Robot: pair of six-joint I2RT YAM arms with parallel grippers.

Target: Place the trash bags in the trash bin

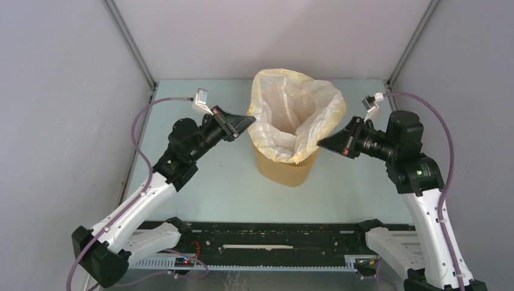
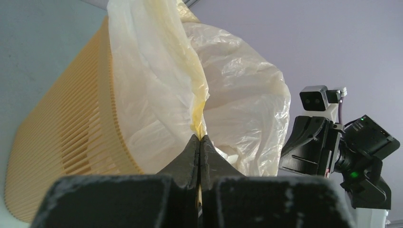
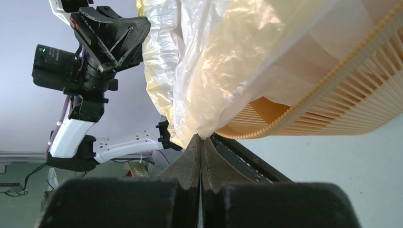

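The orange-tan mesh trash bin (image 1: pixel 285 170) stands upright mid-table, with a pale yellow translucent trash bag (image 1: pixel 297 103) hanging in it and billowing above its rim. My left gripper (image 1: pixel 251 121) is shut on the bag's left edge. In the left wrist view a yellow fold of the bag (image 2: pixel 157 85) runs down between my closed fingertips (image 2: pixel 200 138), beside the bin's wall (image 2: pixel 62 142). My right gripper (image 1: pixel 319 144) is shut on the bag's front right edge. In the right wrist view the bag (image 3: pixel 214 71) tapers into the gripper (image 3: pixel 202 138), just under the bin's rim (image 3: pixel 342 104).
A black rail (image 1: pixel 273 242) with the arm bases runs along the near edge. Grey enclosure walls stand left, right and behind. Purple cables (image 1: pixel 142 133) loop off both wrists. Each wrist view shows the other arm (image 2: pixel 332 152) (image 3: pixel 95 47) across the bin.
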